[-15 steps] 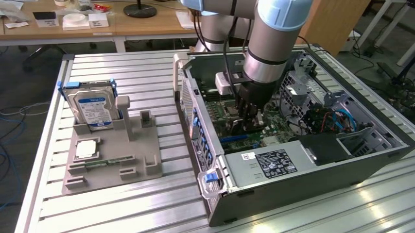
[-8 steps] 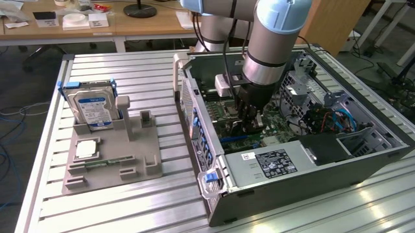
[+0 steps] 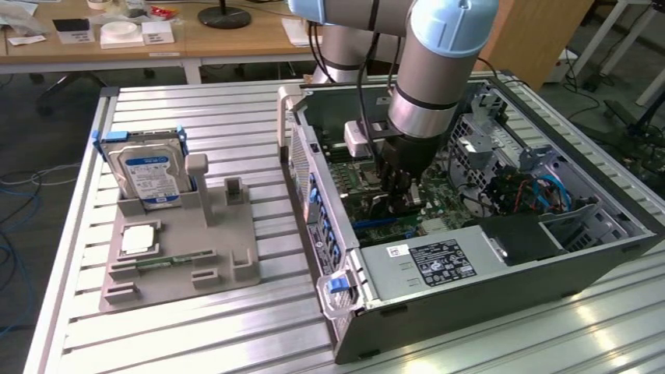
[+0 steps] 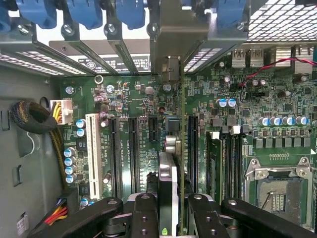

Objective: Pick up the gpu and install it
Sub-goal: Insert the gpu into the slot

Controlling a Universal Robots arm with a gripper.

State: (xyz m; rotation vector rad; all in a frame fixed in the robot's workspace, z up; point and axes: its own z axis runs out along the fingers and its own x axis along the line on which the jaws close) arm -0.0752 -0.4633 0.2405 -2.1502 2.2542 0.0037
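Observation:
In the wrist view the gpu (image 4: 171,163) appears edge-on as a thin dark card with a metal bracket end toward the case's rear slots. It stands upright over the green motherboard (image 4: 138,99), between the long black expansion slots (image 4: 192,148). My gripper (image 4: 173,220) is shut on the gpu, one black finger (image 4: 143,218) on each side of the card. In the exterior view the gripper (image 3: 400,199) reaches down into the open computer case (image 3: 582,257), close to the motherboard. Whether the card's edge sits in a slot is hidden.
A grey fixture (image 3: 223,249) on the slatted table at the exterior view's left holds an upright silver hard drive (image 3: 151,175) and a RAM stick (image 3: 171,259). Inside the case are the power supply (image 3: 441,261), cables (image 3: 530,195), CPU socket (image 4: 280,191) and blue slot latches (image 4: 84,12).

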